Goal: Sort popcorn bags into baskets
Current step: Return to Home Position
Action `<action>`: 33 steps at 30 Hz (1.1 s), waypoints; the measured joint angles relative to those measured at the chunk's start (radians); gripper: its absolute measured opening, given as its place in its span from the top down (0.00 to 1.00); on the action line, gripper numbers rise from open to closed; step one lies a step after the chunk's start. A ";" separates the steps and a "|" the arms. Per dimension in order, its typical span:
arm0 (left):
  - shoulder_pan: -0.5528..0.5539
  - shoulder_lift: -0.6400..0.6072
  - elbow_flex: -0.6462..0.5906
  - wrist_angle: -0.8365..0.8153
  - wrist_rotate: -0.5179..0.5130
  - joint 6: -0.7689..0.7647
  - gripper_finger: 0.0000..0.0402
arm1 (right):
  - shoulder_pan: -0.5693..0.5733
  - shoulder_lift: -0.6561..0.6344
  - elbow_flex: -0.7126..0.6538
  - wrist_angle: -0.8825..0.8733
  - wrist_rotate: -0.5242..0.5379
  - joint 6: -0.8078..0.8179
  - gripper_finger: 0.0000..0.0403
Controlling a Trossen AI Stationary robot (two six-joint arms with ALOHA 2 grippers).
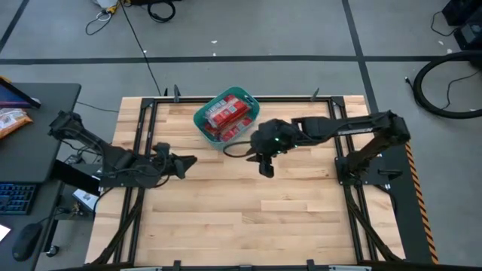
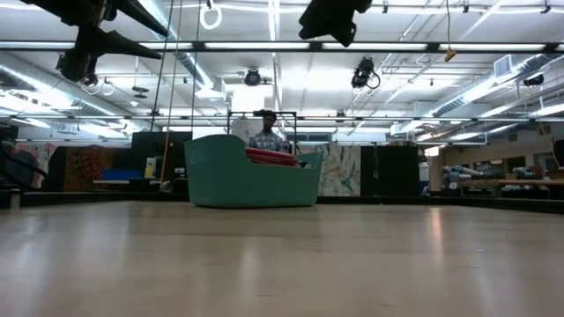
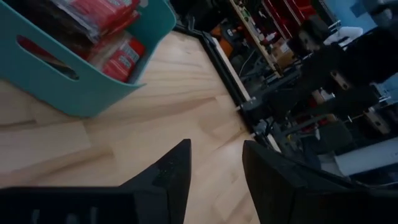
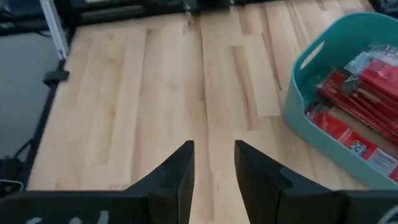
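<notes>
The teal basket (image 1: 202, 120) stands near the far edge of the wooden table (image 1: 263, 218), and every place here is given from it. The red popcorn bags (image 1: 227, 113) lie piled inside it, their top edges showing just above its rim in the low view (image 2: 269, 156). No bag is seen on the boards around the basket. The left gripper (image 1: 188, 160) is apart from the basket, off its left corner and toward the table's middle. Its two dark fingers (image 3: 171, 177) are parted a moderate way with nothing between them, and the left wrist view looks past them at the basket's handle-slotted wall (image 3: 93, 93) and the bags (image 3: 118, 53) within. The right gripper (image 1: 267, 169) hangs near the basket's right corner, also on the side toward the table's middle, clear of the rim. Its fingers (image 4: 180, 171) are likewise spread and empty, over bare wood, with the basket (image 4: 298, 93) and its bags (image 4: 360, 93) off to one side. Well away from the basket on its left, off the table, an orange-and-white packet (image 1: 11, 120) lies on a dark desk (image 1: 53, 105). Beyond the basket a person (image 2: 264, 136) shows in the room, seen in the low view.
</notes>
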 joint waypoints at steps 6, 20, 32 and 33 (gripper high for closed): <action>0.006 -0.064 0.000 -0.104 0.016 -0.005 0.65 | 0.033 -0.105 -0.193 0.200 0.003 0.074 0.71; 0.150 -0.225 -0.001 -0.279 0.090 0.037 0.65 | 0.040 -0.313 -0.534 0.470 0.051 0.239 0.71; 0.211 -0.376 -0.001 -0.400 0.108 0.112 0.70 | 0.048 -0.450 -0.757 0.701 0.083 0.257 0.71; 0.213 -0.392 -0.001 -0.413 0.107 0.112 0.71 | 0.047 -0.457 -0.778 0.726 0.082 0.268 0.71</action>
